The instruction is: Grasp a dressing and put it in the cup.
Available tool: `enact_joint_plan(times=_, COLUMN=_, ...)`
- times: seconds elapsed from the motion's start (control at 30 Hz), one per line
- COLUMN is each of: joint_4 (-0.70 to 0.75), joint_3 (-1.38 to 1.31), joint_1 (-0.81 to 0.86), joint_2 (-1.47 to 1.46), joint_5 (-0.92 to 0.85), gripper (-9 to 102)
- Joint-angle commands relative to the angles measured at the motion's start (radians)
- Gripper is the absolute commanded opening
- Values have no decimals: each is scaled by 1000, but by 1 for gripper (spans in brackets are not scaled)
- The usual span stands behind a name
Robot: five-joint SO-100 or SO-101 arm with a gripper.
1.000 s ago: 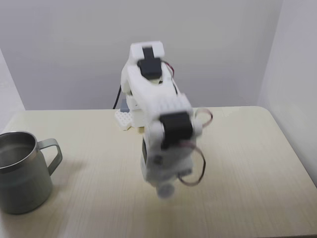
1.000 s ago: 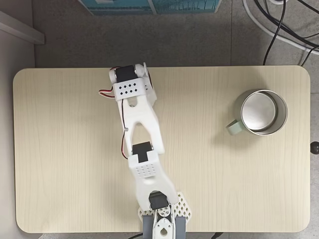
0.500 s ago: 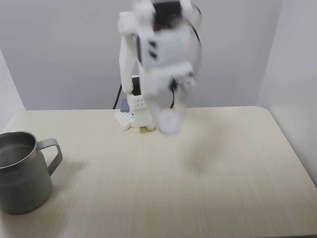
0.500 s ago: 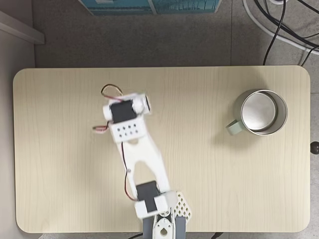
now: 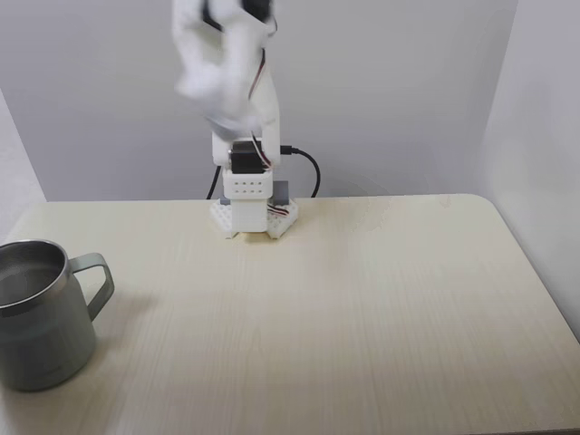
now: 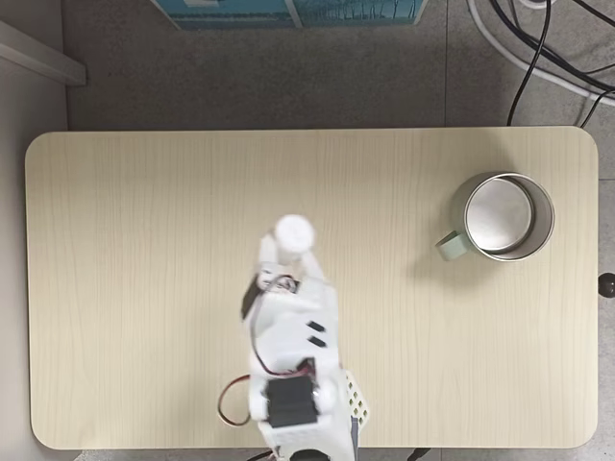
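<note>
The arm is folded back above its base, with the pincer [image 6: 288, 245] raised high over the bench [image 6: 144, 240] and clamped on the dressing [image 6: 294, 232], whose round white end faces the camera in the top-down fixed view. The cup [image 6: 507, 217] stands upright and well apart near the bench's right edge in that view, and at the left edge [image 5: 36, 317] in the front-facing fixed view, handle toward the bench's middle.

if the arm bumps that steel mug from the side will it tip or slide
Probably slide rather than tip: the cup looks wide and squat, standing upright on the flat table. Its brushed metal walls look stiff, so it shouldn't dent. The looped handle sticks out on one side, so an off-centre push there would likely turn it. It looks empty, so probably light.
</note>
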Motion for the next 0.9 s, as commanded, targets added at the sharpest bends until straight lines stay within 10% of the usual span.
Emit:
enact_joint_plan(times=0.0, joint_4=-123, joint_3=28, joint_1=166, joint_2=6, joint_5=138, gripper=0)
enact_joint_plan(times=0.3, joint_4=-330, joint_3=0, joint_1=497, joint_2=189, joint_5=443, gripper=0)
enact_joint_plan(times=0.87, joint_4=-719, joint_3=-555, joint_1=660, joint_2=291, joint_5=321, gripper=0)
